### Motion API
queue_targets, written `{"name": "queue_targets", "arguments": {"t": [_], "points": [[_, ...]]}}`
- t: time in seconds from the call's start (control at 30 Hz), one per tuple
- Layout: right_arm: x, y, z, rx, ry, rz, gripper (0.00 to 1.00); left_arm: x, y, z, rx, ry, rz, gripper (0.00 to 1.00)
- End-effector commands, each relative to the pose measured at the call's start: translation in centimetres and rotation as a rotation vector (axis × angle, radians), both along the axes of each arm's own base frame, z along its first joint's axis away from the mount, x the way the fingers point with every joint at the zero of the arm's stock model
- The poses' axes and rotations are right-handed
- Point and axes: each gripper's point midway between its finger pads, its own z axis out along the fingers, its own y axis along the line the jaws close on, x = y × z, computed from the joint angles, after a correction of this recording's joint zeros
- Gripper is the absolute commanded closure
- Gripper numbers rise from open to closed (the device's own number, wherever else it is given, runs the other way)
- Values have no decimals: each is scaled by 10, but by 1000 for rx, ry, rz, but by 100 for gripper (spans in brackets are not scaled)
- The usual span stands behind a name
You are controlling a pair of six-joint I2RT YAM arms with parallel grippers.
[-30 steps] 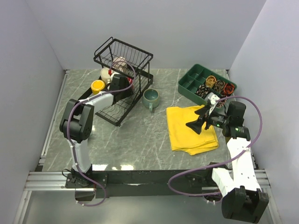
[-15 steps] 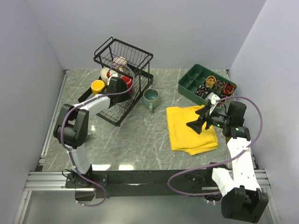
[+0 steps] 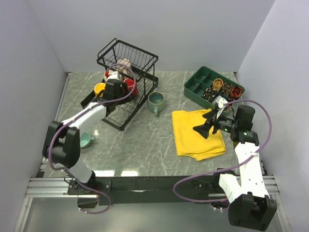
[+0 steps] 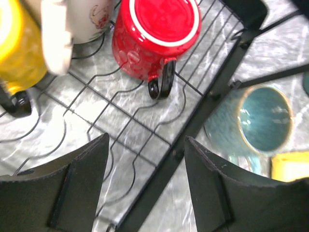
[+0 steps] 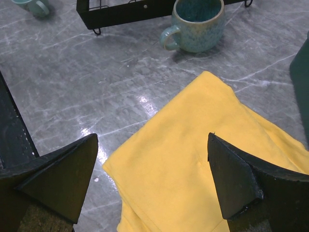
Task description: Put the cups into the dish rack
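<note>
The black wire dish rack (image 3: 145,60) stands at the back left. On its lower tier sit a red mug (image 3: 130,86), a yellow mug (image 3: 100,88) and a cream floral mug (image 3: 112,76). A lilac-beige mug (image 3: 124,64) lies beneath the upper basket. My left gripper (image 3: 116,94) hovers open and empty over the lower tier's front rail (image 4: 193,130), just short of the red mug (image 4: 157,36). A blue-green mug (image 3: 156,100) stands on the table right of the rack. A small teal mug (image 3: 86,139) sits by my left arm. My right gripper (image 3: 205,123) is open and empty above a yellow cloth.
The yellow cloth (image 3: 195,133) lies at centre right, under the right gripper (image 5: 152,186). A green compartmented tray (image 3: 195,87) with small items stands at the back right. The blue-green mug (image 5: 195,24) and the rack's base (image 5: 130,14) show at the top of the right wrist view.
My left arm has swung out to the left, drawing the gripper slightly left, away from the red mug. The small teal mug by the arm has come into view. The right arm is still.
</note>
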Motion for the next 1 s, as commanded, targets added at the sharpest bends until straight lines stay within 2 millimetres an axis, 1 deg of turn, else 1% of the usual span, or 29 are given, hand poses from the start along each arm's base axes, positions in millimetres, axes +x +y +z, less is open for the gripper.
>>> {"name": "queue_targets", "arguments": {"t": [0.0, 0.03, 0.07, 0.1, 0.13, 0.2, 0.23, 0.27, 0.3, 0.33, 0.37, 0.4, 0.43, 0.47, 0.5, 0.53, 0.57, 0.6, 0.63, 0.67, 0.7, 0.73, 0.77, 0.8, 0.83, 0.87, 0.9, 0.93, 0.97], "points": [[4, -3, 11, -15, -41, -4, 0, -20, 8, 40, 3, -95, -19, 31], [4, -3, 11, -14, -38, -2, 0, -32, 12, 51, -8, -120, -19, 29], [4, -3, 10, -16, -37, -5, 0, -39, 12, 57, -24, -133, -31, 22], [4, -3, 9, -18, -35, -5, 0, -45, 13, 64, -40, -151, -34, 21], [5, -4, 9, -19, -33, -7, 0, -60, 17, 77, -57, -182, -38, 14], [6, -4, 7, -19, -20, -8, 0, -75, 18, 90, -84, -212, -60, 10], [6, -5, 7, -23, -20, -7, 0, -89, 23, 98, -97, -230, -62, 7], [6, -5, 5, -22, -8, -4, 0, -97, 24, 102, -106, -239, -66, 6], [8, -5, 2, -22, 9, -7, 0, -105, 24, 105, -123, -241, -74, 3], [11, -6, 6, -19, 15, -11, 0, -118, 29, 114, -141, -272, -75, 1], [8, -2, 6, -12, 49, 3, 0, -128, 32, 111, -145, -261, -71, 1], [11, 0, 2, -10, 89, 17, 0, -135, 34, 113, -159, -265, -66, 3], [18, -1, 14, -29, 86, 6, 0, -148, 39, 118, -179, -295, -63, 4], [19, 3, 16, -30, 122, 10, 0, -155, 41, 117, -190, -299, -62, 4], [21, 16, 13, -34, 165, 50, 0, -163, 42, 116, -210, -298, -54, 4], [27, 25, 28, -33, 171, 55, 0, -174, 44, 119, -239, -319, -58, 4], [38, 26, 29, -60, 174, 17, 0, -179, 45, 118, -260, -322, -56, 4], [40, 48, 25, -75, 202, 64, 0, -185, 44, 119, -296, -323, -49, 4], [49, 58, 37, -52, 221, 35, 0, -193, 44, 121, -326, -340, -61, 4], [67, 58, 37, -82, 215, -41, 0, -197, 43, 121, -347, -343, -64, 4], [79, 67, 25, -94, 275, -54, 0, -201, 42, 123, -385, -339, -57, 4], [87, 84, 40, -81, 275, -56, 0, -206, 43, 124, -407, -346, -53, 4], [102, 86, 40, -99, 280, -118, 0, -210, 42, 124, -426, -345, -55, 4], [116, 94, 24, -111, 336, -137, 0, -212, 41, 125, -453, -342, -52, 4], [125, 107, 36, -92, 333, -158, 0, -216, 42, 124, -467, -342, -51, 4], [139, 113, 23, -102, 368, -196, 0, -219, 41, 125, -480, -342, -54, 4], [157, 110, 28, -104, 358, -298, 0, -223, 42, 127, -503, -347, -52, 4], [163, 117, 24, -116, 365, -325, 0, -224, 42, 122, -508, -337, -45, 4], [174, 120, 8, -137, 396, -364, 0, -225, 42, 121, -522, -336, -41, 4]]}}
